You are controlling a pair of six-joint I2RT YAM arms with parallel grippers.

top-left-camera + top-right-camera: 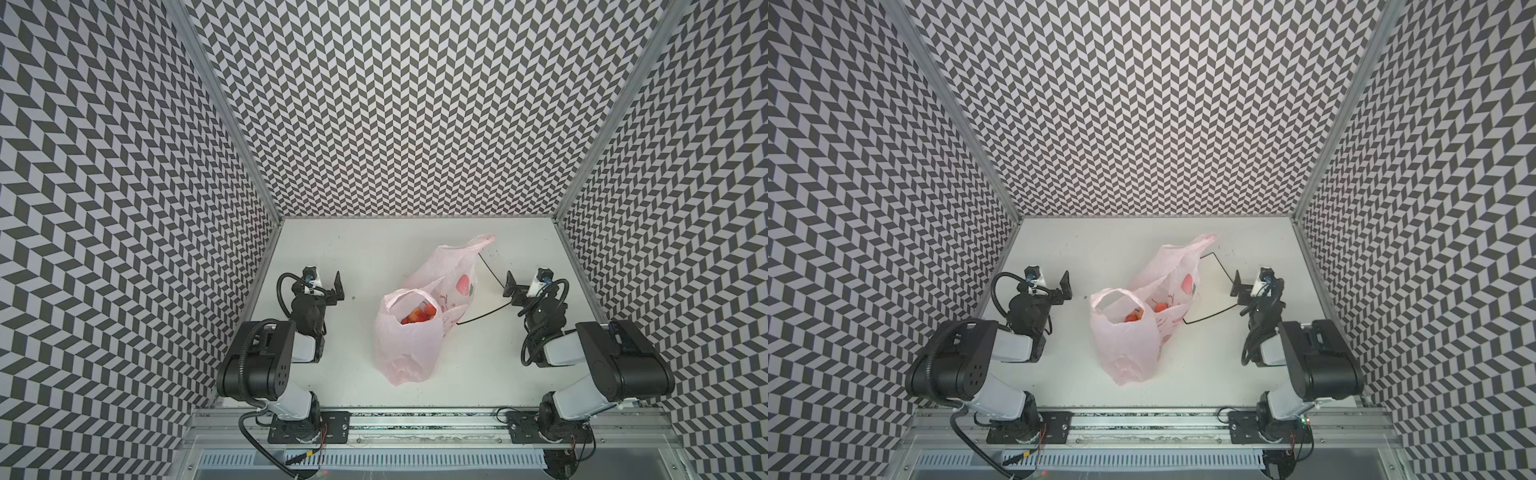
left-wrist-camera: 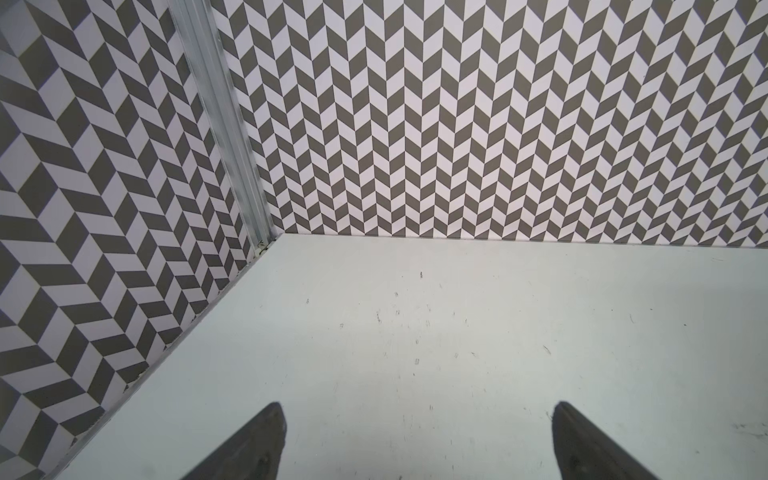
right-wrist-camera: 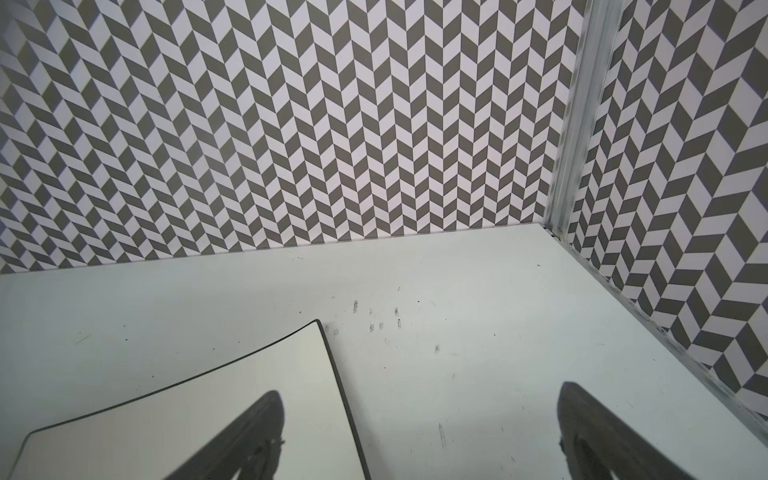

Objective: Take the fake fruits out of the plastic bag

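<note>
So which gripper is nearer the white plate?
Right. The right gripper hangs over the white plate's edge; the left gripper sits to the left of the plastic bag.

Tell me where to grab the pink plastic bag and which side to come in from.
Probably grip the plastic bag by the raised rim of its open mouth, on the left edge, coming in from the left with the open left hand. The rim stands up as a thin fold, and the fake fruits lie exposed just inside.
</note>
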